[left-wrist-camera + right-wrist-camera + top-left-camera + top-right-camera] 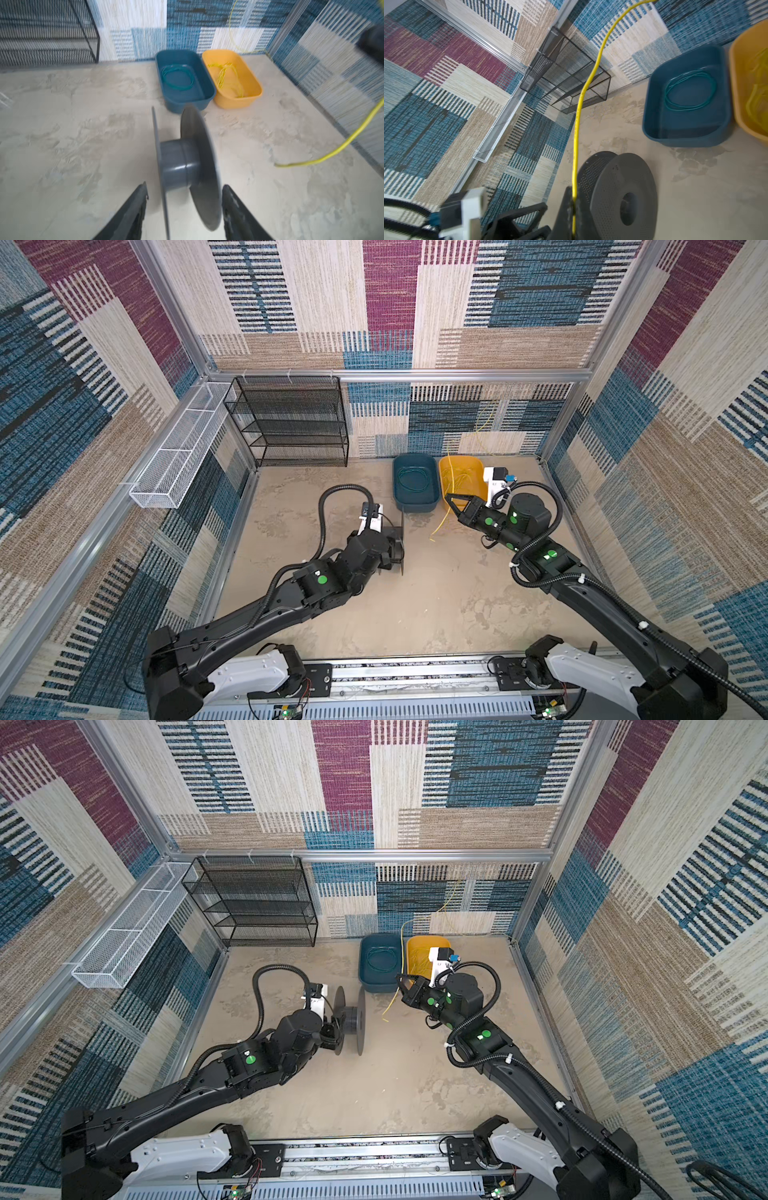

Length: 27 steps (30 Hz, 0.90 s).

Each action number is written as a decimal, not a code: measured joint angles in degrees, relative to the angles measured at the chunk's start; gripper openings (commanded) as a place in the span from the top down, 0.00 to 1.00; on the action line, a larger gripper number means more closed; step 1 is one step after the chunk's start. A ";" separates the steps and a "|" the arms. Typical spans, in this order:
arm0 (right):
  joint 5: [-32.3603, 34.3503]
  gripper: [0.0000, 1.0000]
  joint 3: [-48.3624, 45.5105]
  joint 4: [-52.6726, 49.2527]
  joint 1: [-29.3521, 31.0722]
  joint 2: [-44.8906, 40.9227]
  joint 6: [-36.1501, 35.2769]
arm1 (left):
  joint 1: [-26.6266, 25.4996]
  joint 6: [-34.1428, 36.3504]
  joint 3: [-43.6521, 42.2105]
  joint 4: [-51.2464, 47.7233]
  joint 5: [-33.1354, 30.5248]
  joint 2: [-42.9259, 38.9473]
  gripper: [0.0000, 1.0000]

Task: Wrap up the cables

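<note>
Plainly, the wrapping had barely begun. The grey spool point(180, 158) stood on its flanges on the tabletop point(62, 145) at the lower centre of the left wrist view, its hub bare. The left claw point(185, 186) was spread, one finger outside each flange, gripping nothing. The right claw point(573, 200) was pinching the yellow cable point(578, 116), which rose to the top of the right wrist view. More of it lay loose in the yellow bin point(234, 102). A teal coil point(177, 88) lay in the blue bin point(187, 104). Every turn onto the hub seemed left to do.
</note>
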 measured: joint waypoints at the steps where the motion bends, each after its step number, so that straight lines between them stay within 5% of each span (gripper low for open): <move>1: -0.94 1.00 0.63 1.09 0.50 1.14 0.48 | 0.44 0.00 -2.36 0.61 0.55 -1.51 0.36; 11: -6.67 1.00 5.16 9.57 5.79 14.29 5.03 | 1.03 1.27 -15.43 10.05 12.15 -1.60 0.37; 27: -8.74 1.00 7.13 14.71 6.82 19.17 7.82 | 1.29 6.21 -21.94 21.20 14.88 -4.02 0.37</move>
